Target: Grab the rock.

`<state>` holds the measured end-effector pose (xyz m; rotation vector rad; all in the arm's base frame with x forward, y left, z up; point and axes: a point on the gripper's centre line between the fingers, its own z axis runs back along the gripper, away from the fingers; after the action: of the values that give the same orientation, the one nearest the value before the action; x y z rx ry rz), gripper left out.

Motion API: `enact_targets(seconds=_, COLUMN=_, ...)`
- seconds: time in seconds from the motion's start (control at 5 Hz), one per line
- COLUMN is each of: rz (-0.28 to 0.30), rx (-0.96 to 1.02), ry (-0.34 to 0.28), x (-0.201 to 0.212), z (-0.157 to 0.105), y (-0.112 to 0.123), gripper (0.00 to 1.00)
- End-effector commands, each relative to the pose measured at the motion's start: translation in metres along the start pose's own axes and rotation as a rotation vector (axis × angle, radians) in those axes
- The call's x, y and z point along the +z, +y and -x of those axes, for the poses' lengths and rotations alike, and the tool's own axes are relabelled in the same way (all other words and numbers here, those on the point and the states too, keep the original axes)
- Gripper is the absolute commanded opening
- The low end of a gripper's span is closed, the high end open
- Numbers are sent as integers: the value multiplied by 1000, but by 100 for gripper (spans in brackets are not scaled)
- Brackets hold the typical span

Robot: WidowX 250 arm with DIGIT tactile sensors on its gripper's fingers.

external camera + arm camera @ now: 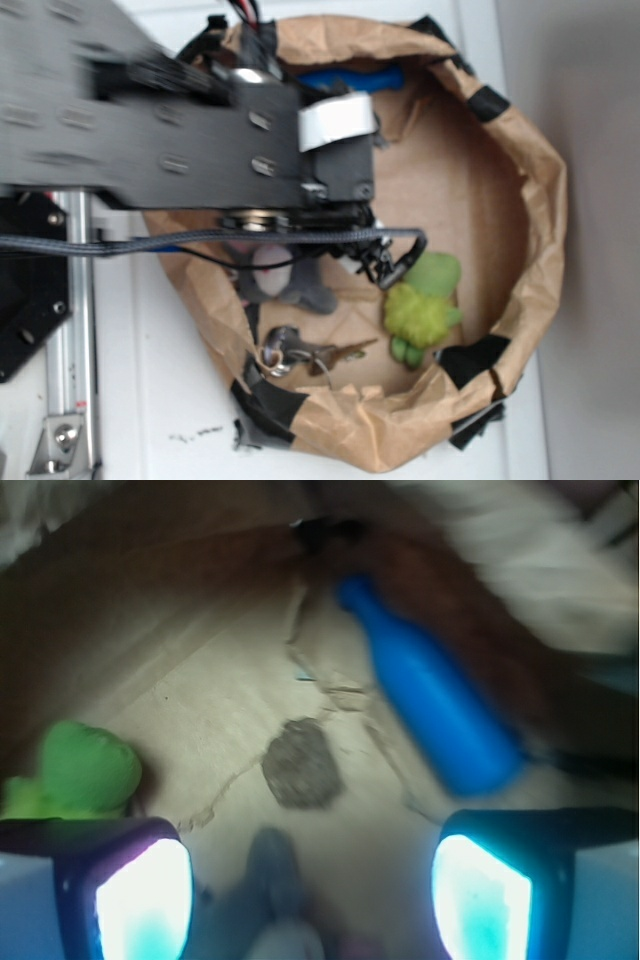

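Note:
The rock (298,763), a small dark brown speckled chunk, lies on the brown paper floor in the wrist view. It sits ahead of my gripper (315,895), roughly centred between the jaws and apart from them. The gripper is open, its two bright fingertips (140,895) spread wide with nothing between them except the grey plush toy (275,865) lying below. In the exterior view the arm hides the rock, and the gripper (385,262) hangs over the bag's floor beside the grey plush toy (290,280).
Everything lies inside a low brown paper bag (530,180) with rolled walls. A blue bottle (430,695) lies right of the rock, a green plush toy (80,770) to its left. A bunch of keys (300,350) lies near the bag's wall.

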<state>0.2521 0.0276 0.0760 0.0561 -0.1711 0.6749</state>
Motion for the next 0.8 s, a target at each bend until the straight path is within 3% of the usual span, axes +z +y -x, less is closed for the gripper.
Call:
enact_targets(seconds=0.0, rz=67, rx=-32, ry=28, x=-36, z=-18, y=16, gripper=100)
enact_targets(seconds=0.2, rz=49, rx=-34, ry=24, x=-41, z=-18, y=17, gripper=100)
enact_targets(seconds=0.6, rz=-6, rx=-62, ry=-56, x=-61, z=-8, y=3, gripper=100)
